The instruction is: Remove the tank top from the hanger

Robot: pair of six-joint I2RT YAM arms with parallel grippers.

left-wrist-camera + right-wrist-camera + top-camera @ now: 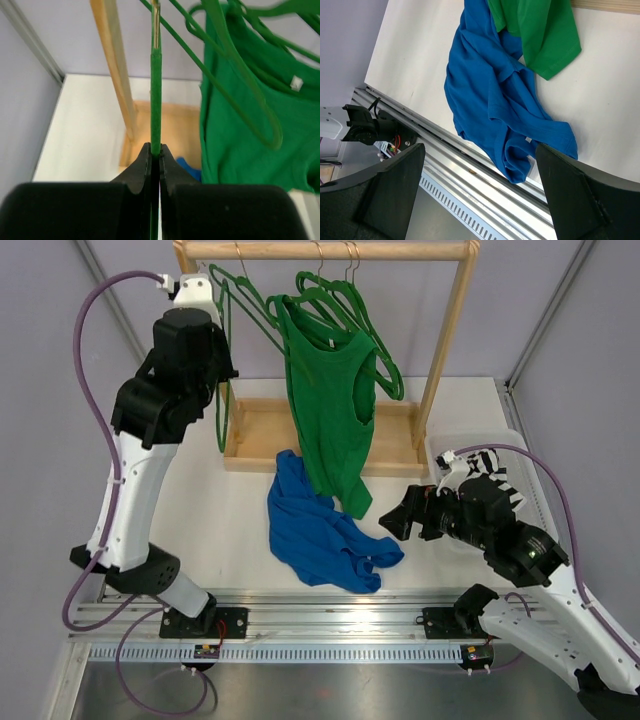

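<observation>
Left wrist view has our left gripper clamped shut on the thin green shaft of a hanger, the jaws meeting with only that rod between them. We judge the hold is meant to move the hanger at the left end of the rail and let it go there. Yet the tank top hangs to the right of the gripped rod, apart from it. It appears to drape from another hanger nearer the middle of the rail, so we cannot tell that the pinched hanger carries it.

The tank top is on its hanger with both straps up, and its hem reaches down to the table. There the hem overlaps the far edge of a crumpled blue garment.

Our right gripper sits low at the near right with its fingers spread wide and holding nothing. It faces left toward the blue garment and the green hem just beyond it. From there we judge it is placed to take the hem and pull downward, though the blue cloth lies nearer its fingers.
</observation>
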